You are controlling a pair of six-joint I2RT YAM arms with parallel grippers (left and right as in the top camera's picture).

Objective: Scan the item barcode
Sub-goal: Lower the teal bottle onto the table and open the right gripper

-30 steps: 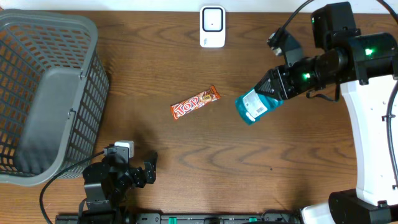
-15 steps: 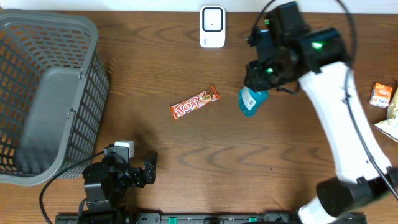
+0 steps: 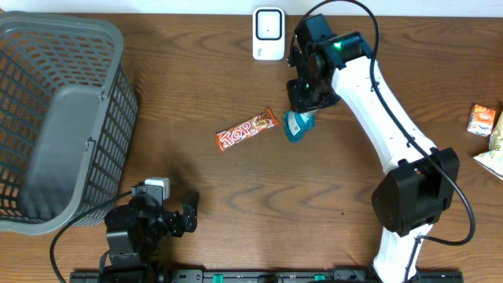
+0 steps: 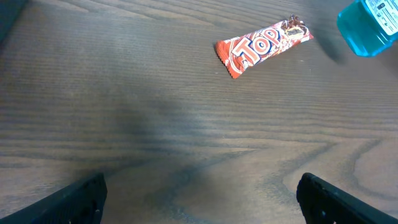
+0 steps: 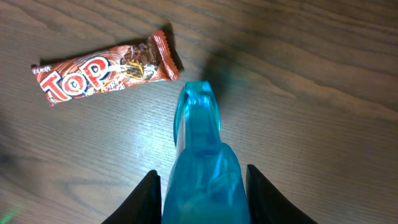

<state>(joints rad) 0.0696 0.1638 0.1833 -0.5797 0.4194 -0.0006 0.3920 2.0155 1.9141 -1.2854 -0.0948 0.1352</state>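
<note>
My right fingers (image 5: 147, 194) are clamped on the blue bottle (image 5: 200, 149), which hangs over the surface (image 3: 236, 196) just beside the Top candy bar (image 3: 247, 130), near the white scanner (image 3: 268, 33). My left fingers (image 4: 84, 196) are spread wide, holding nothing.
</note>
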